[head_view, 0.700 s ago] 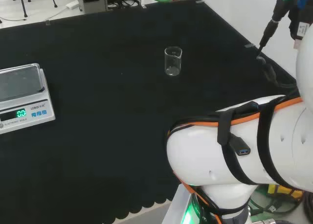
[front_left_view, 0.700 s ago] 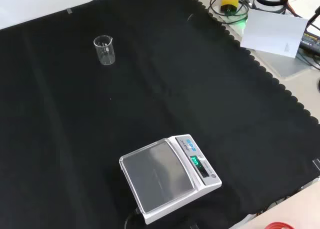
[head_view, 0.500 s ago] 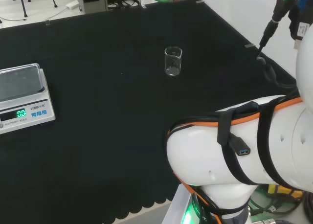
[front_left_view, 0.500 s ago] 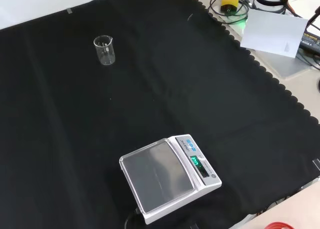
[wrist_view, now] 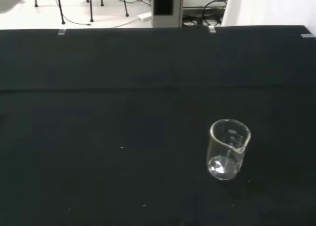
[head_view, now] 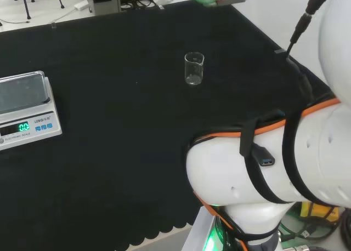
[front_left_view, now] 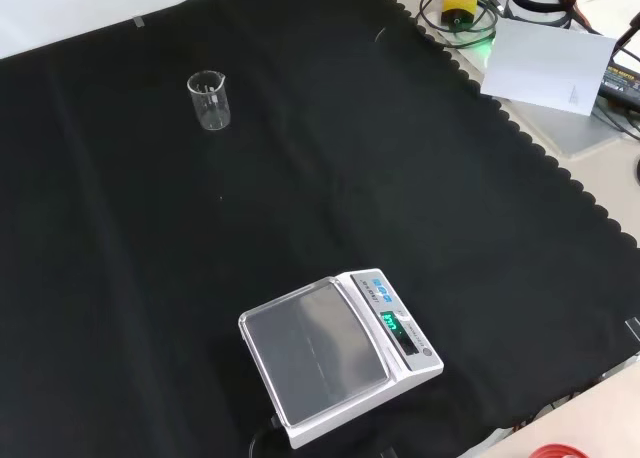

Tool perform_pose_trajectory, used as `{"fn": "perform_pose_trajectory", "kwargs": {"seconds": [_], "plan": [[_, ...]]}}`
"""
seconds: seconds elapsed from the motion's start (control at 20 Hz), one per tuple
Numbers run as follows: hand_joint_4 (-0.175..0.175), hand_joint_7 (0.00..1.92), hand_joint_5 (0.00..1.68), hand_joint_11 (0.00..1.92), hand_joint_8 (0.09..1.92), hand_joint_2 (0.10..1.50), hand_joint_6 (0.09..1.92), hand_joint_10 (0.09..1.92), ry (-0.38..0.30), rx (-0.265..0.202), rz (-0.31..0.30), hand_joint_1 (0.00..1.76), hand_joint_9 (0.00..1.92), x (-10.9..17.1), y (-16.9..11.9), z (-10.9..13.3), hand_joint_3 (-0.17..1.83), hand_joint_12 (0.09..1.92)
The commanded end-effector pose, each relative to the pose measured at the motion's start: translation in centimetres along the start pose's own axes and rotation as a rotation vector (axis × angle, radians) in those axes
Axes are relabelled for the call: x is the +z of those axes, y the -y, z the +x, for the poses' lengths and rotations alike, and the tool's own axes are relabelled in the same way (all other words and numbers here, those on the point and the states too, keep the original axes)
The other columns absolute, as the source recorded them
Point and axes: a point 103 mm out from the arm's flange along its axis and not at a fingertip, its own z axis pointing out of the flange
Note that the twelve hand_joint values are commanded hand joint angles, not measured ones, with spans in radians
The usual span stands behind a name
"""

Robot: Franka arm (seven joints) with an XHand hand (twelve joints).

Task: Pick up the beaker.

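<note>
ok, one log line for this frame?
phase: approach | beaker: upright on cloth, looks empty, untouched | scale: on cloth, apart from beaker | hand: fingers not seen

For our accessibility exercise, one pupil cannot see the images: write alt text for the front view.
A small clear glass beaker stands upright and alone on the black cloth near the upper left. A white digital scale with a lit green display sits near the bottom centre, well apart from the beaker. Cables and white paper lie beyond the cloth's scalloped edge at the upper right.
</note>
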Motion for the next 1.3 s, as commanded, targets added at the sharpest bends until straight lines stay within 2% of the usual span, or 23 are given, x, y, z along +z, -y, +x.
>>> {"fn": "perform_pose_trajectory", "kwargs": {"seconds": [0.05, 0.2, 0.45, 0.65, 0.8, 0.95, 1.3], "plan": [[-0.027, 0.18, 0.13, 0.0, 0.77, 0.67, 0.15, 0.85, 0.04, 0.038, -0.047, 0.61, 0.31, 7.9, -5.3, -6.8, 0.21, 1.53], [-0.022, 0.15, 0.11, 0.0, 0.78, 0.67, 0.11, 0.85, 0.057, 0.057, -0.055, 0.62, 0.29, 10.8, -7.6, -7.0, 0.2, 1.52], [-0.01, 0.08, 0.07, 0.0, 0.77, 0.67, 0.09, 0.87, 0.095, 0.05, -0.01, 0.62, 0.24, 15.6, -11.3, -3.4, 0.18, 1.48], [0.002, 0.03, 0.04, 0.0, 0.75, 0.68, 0.09, 0.87, 0.111, 0.034, 0.095, 0.62, 0.19, 19.2, -13.3, -0.7, 0.17, 1.46], [0.01, 0.0, 0.02, 0.0, 0.72, 0.68, 0.09, 0.89, 0.107, 0.033, 0.149, 0.62, 0.16, 21.6, -14.4, -0.1, 0.15, 1.45], [0.015, 0.0, 0.0, 0.0, 0.66, 0.68, 0.09, 0.89, 0.097, 0.057, 0.195, 0.63, 0.14, 23.4, -15.4, -1.2, 0.15, 1.44], [0.024, 0.0, 0.0, 0.0, 0.59, 0.68, 0.09, 0.89, 0.119, 0.125, 0.199, 0.63, 0.11, 23.8, -16.9, -5.9, 0.13, 1.43]]}}
